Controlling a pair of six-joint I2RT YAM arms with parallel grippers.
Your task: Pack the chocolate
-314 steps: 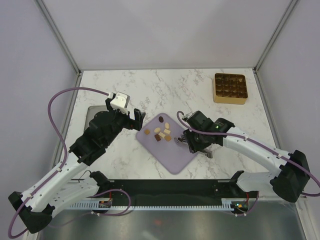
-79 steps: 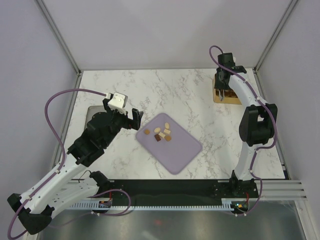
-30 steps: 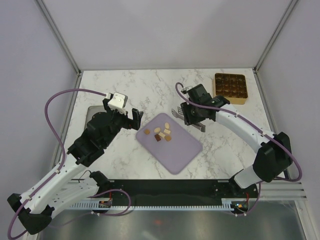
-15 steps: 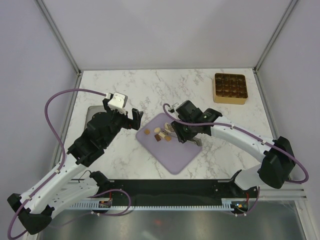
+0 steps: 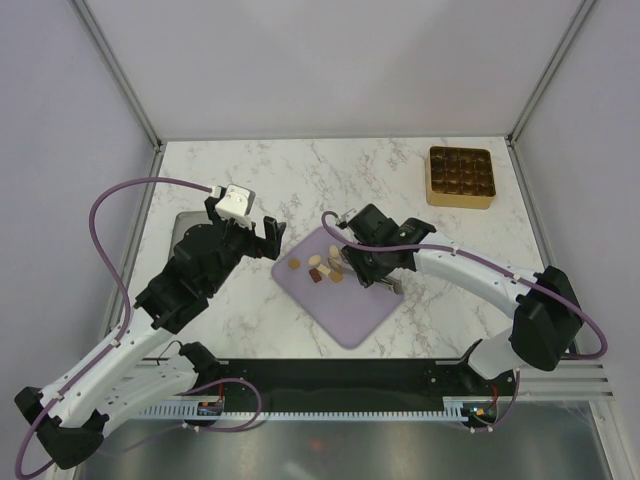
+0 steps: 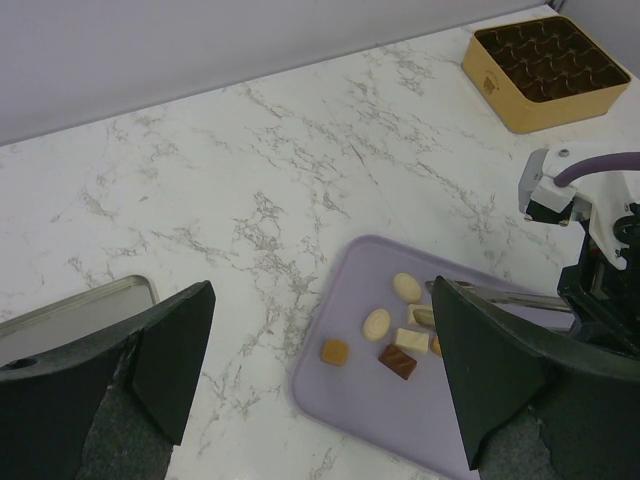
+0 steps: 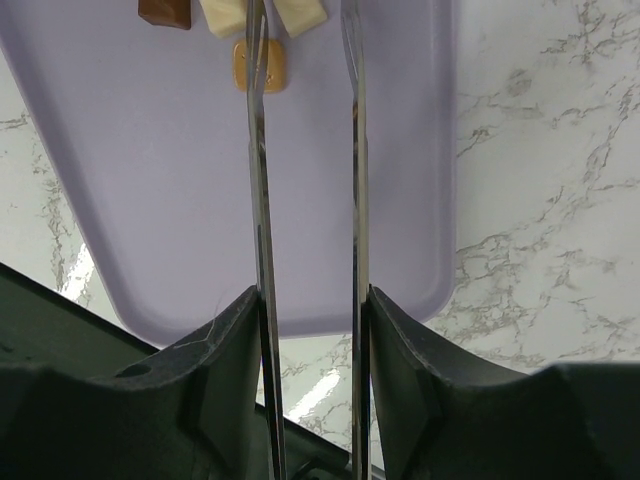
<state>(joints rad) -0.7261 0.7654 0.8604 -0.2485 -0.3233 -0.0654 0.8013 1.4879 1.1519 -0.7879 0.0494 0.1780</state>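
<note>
I hold the right gripper (image 7: 300, 12) with its thin blades slightly parted and empty, straddling a cream chocolate (image 7: 300, 16) on the lilac mat (image 7: 150, 200), ready to pinch it, while the left gripper (image 6: 325, 380) gapes empty alongside.

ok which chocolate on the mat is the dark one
The dark brown piece on the lilac mat, beside the white bar; every other visible piece is cream, white or caramel.

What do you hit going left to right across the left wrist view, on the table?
grey metal tray → caramel chocolate → dark brown chocolate → gold tray
</note>
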